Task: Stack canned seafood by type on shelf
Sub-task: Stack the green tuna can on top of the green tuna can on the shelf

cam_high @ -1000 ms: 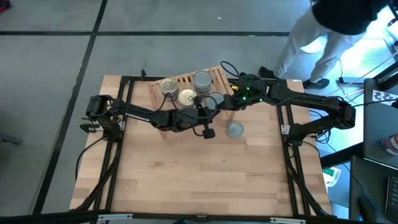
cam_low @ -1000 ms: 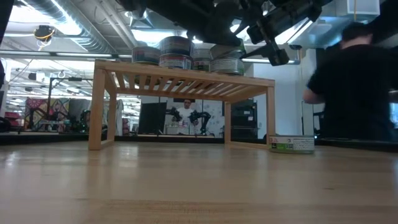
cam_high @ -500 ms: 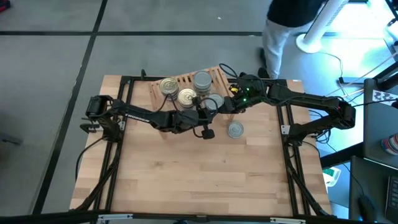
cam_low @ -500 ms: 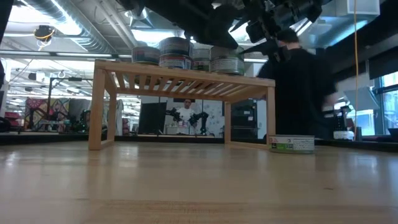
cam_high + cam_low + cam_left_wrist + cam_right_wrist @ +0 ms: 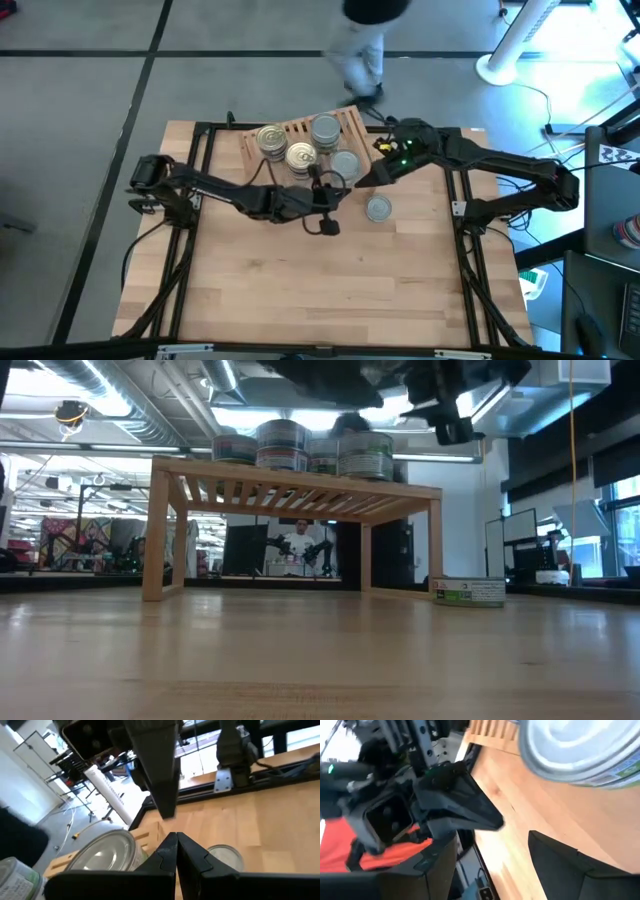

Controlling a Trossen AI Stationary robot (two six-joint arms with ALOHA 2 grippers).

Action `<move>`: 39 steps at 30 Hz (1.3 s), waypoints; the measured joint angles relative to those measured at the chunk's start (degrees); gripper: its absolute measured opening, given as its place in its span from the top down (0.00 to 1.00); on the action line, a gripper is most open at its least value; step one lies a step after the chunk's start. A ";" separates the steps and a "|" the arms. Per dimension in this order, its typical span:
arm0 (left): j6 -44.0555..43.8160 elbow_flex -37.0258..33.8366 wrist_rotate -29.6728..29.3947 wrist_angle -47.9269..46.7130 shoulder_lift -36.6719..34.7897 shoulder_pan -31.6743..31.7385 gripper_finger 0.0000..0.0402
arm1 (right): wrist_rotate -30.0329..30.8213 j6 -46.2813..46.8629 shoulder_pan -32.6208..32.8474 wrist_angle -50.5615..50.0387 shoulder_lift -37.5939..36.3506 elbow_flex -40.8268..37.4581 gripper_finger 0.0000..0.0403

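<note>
The wooden slatted shelf (image 5: 300, 135) stands at the table's far middle. On it are two gold-topped tins (image 5: 270, 139) (image 5: 300, 156) and two silver-topped tins (image 5: 325, 128) (image 5: 345, 164). In the low view the right-hand silver tin (image 5: 365, 455) stands tall at the shelf's right end. Another silver tin (image 5: 378, 208) rests flat on the tabletop and also shows in the low view (image 5: 468, 592). My right gripper (image 5: 364, 180) is open and empty just right of the shelf's silver tin (image 5: 570, 750). My left gripper (image 5: 175, 842) is shut and empty, in front of the shelf (image 5: 328, 195).
A person (image 5: 362, 40) walks past beyond the table's far edge. The black arm frames (image 5: 460, 200) run along both sides of the table. The near half of the wooden tabletop (image 5: 320, 290) is bare.
My right gripper has drawn back from the silver tin at the shelf's right end, toward the table's right and upward, and the tin stays standing on the shelf. My left gripper has pulled back a little toward the near side. The person has walked leftward behind the table.
</note>
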 joint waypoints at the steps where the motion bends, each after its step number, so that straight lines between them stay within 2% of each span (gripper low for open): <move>1: -0.02 0.00 0.03 -0.73 -0.76 -0.44 1.00 | 0.05 -1.67 0.00 -0.65 -0.86 0.01 0.39; 8: -0.06 0.04 -0.02 -8.31 -6.31 -3.03 1.00 | 3.45 -13.42 0.91 -14.25 -7.22 0.02 0.39; 16: -1.68 0.04 0.07 -21.63 -10.60 -7.16 1.00 | 20.46 -18.58 10.55 -31.62 -10.40 0.02 0.39; 21: -2.23 0.04 0.27 -23.36 -10.37 -9.27 1.00 | 30.61 -18.57 18.66 -30.56 -9.64 -1.01 0.39; 29: -3.11 0.04 2.36 -25.15 -10.10 -10.75 1.00 | 36.99 -19.93 28.45 -27.20 -5.72 -4.85 0.40; 39: -6.28 0.04 2.53 -25.34 -10.10 -10.68 1.00 | 52.45 -25.06 38.24 -27.21 4.26 -11.25 0.49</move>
